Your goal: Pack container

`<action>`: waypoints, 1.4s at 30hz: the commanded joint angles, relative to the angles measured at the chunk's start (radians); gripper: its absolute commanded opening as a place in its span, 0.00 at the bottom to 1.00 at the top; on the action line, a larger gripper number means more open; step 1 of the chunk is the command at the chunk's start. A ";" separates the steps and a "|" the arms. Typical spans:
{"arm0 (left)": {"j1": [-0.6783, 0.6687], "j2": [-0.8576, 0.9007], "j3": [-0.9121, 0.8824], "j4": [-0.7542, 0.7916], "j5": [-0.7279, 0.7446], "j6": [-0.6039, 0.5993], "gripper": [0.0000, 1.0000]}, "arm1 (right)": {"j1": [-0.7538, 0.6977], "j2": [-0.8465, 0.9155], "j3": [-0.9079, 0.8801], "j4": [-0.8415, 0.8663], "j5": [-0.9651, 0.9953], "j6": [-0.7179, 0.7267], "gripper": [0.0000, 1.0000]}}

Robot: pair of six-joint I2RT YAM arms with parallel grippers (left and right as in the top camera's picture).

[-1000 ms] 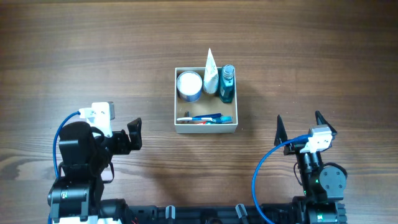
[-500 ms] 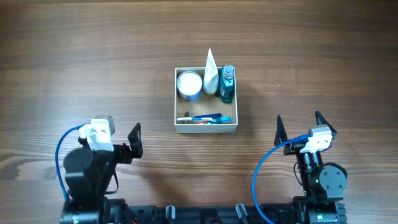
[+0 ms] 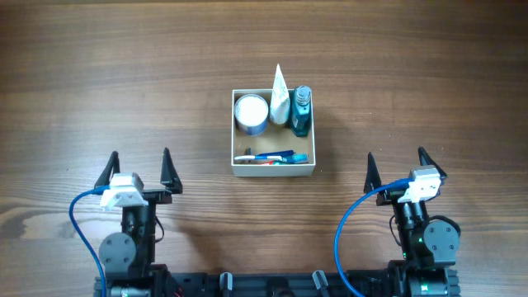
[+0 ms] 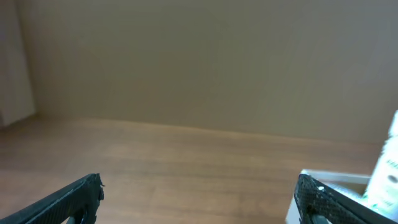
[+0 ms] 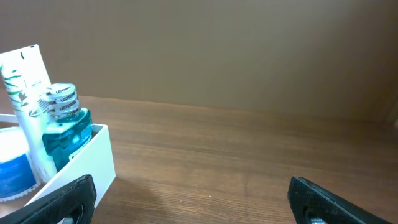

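Observation:
The container (image 3: 273, 172) is a square white-walled box at the table's middle. It holds a round white-lidded jar (image 3: 251, 112), a white tube (image 3: 280, 92), a blue mouthwash bottle (image 3: 302, 110) and toothbrushes (image 3: 266, 156) lying along its near wall. My left gripper (image 3: 139, 168) is open and empty near the front left. My right gripper (image 3: 398, 167) is open and empty near the front right. In the right wrist view the container's wall (image 5: 87, 160), tube (image 5: 25, 93) and bottle (image 5: 65, 127) show at left. In the left wrist view the container's corner (image 4: 339, 179) shows at right.
The wooden table (image 3: 124, 74) spreads all round the container. Blue cables (image 3: 351, 223) loop by each arm base at the front edge.
My left arm has drawn back and turned to face forward, its open fingers now pointing away from the front edge. The right arm and the container have not moved.

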 commanded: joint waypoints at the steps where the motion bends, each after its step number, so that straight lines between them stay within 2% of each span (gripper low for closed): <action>1: -0.006 -0.011 -0.018 -0.091 -0.003 0.019 1.00 | 0.006 0.000 -0.001 0.002 0.018 0.018 1.00; 5: -0.006 -0.011 -0.018 -0.140 0.083 0.019 1.00 | 0.006 0.000 -0.001 0.002 0.018 0.018 1.00; 42: -0.006 -0.011 -0.018 -0.138 0.082 0.016 1.00 | 0.006 0.000 -0.001 0.002 0.018 0.018 1.00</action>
